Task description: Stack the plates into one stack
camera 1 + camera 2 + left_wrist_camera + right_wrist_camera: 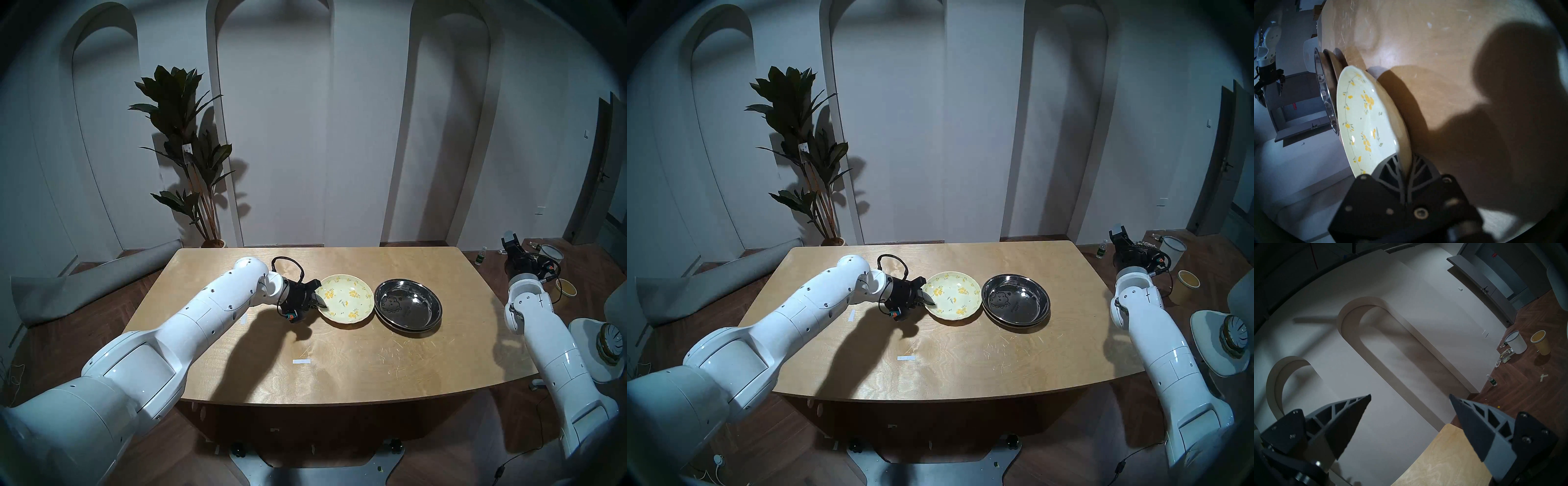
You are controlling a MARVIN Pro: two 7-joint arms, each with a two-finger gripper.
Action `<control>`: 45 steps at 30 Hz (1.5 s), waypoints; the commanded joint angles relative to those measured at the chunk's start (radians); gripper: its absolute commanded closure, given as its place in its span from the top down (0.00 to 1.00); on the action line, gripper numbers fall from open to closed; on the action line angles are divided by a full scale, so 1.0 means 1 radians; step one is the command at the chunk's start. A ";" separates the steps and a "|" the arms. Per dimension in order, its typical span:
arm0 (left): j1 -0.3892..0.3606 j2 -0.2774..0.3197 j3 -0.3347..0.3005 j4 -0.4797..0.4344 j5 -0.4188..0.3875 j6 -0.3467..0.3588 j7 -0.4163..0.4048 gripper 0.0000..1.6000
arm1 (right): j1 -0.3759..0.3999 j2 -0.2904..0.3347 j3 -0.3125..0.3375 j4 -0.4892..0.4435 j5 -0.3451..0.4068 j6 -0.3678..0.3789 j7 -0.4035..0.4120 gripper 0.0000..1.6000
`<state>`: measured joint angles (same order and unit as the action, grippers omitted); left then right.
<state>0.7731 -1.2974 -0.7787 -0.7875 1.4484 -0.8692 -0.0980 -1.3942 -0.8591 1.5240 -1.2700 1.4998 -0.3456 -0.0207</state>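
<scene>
Floral plate: the pale yellow round ceramic plate with yellow flowers [347,300] sits on the tabletop, just left of the other two, its right rim at or over their left rim; whether they touch I cannot tell.

Stack so far: the shiny deep steel plate with a cartoon print [409,303] already rests on the flat olive-beige plate [1333,63], which shows only as a thin edge below it.

Left tool [318,301]: I have it closed on the floral plate's left rim, one finger over the rim and one under, as the left wrist view shows.

Lift state: I judge the plate barely raised or still seated; its shadow lies close under it.

How I'd do it: raise the gripped edge first, keep the plate near level, and get its right rim above the steel rim before travelling right.

Placement: centre it over the steel plate, lower until it nests, then let go.

Risk: a one-edge pinch on glazed ceramic may slip or let it droop; I'd go slowly.

Right tool [1410,397]: fingers spread wide, holding nothing, parked off the tabletop's right far corner, out of my path.

Tabletop [339,366]: light wood.
</scene>
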 commanded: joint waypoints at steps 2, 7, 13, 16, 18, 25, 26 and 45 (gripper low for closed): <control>-0.090 -0.007 -0.035 0.042 0.004 0.004 0.095 0.00 | 0.010 -0.007 0.000 -0.014 -0.007 -0.013 0.014 1.00; -0.115 -0.006 -0.039 0.074 0.013 -0.016 0.124 0.00 | 0.011 -0.010 -0.002 -0.013 -0.012 -0.016 0.017 1.00; -0.151 -0.008 -0.055 0.136 0.006 -0.058 0.164 0.00 | 0.013 -0.017 -0.006 -0.012 -0.019 -0.018 0.020 1.00; -0.163 -0.005 -0.056 0.159 0.004 -0.091 0.178 0.00 | 0.013 -0.020 -0.007 -0.010 -0.022 -0.020 0.022 1.00; -0.166 -0.004 -0.055 0.164 0.004 -0.091 0.183 0.00 | 0.014 -0.021 -0.007 -0.010 -0.023 -0.020 0.023 1.00; -0.179 -0.008 -0.029 0.182 0.018 -0.091 0.217 0.00 | 0.014 -0.032 -0.008 -0.006 -0.028 -0.028 0.032 1.00; -0.179 -0.011 -0.024 0.183 0.019 -0.091 0.225 0.00 | 0.014 -0.034 -0.008 -0.006 -0.028 -0.030 0.034 1.00; -0.174 -0.038 0.195 0.027 0.063 -0.091 0.357 0.00 | -0.018 -0.040 0.002 -0.012 -0.059 -0.073 0.065 1.00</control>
<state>0.6485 -1.3244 -0.6275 -0.6817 1.5085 -0.9616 0.1841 -1.4032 -0.9110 1.5135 -1.2664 1.4499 -0.3963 0.0253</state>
